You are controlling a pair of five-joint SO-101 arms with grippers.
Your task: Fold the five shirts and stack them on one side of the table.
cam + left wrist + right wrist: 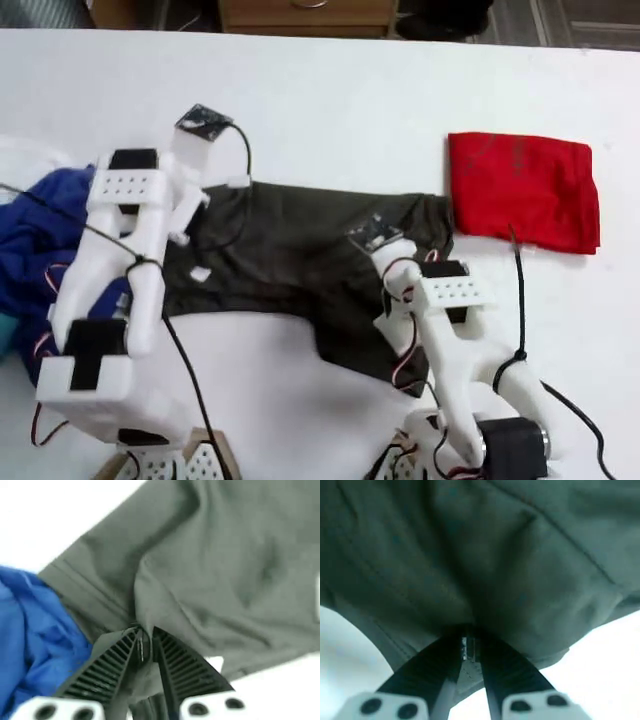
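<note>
Currently | item: dark grey-green fabric shirt (290,265), spread out | left gripper (143,645), right gripper (469,649): both pinched tight on its cloth | step: mid-fold, seemingly | next: likely lift together, lay edge across.

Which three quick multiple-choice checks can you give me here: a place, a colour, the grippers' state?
1. Where is the folded red shirt?
A. beside the dark shirt, on the right arm's side.
B. in a basket.
C. draped over an arm.
2. What colour is the bunched shirt by the left arm?
A. yellow.
B. blue.
C. white.
3. What do the left gripper and right gripper hold?
A. nothing, fingers open.
B. each a fold of the dark shirt.
C. a hanger.
Answers: 1 A, the high view shows it there. 2 B, blue in the high and left wrist views. 3 B, both wrist views show fingers pinching dark cloth.
</note>
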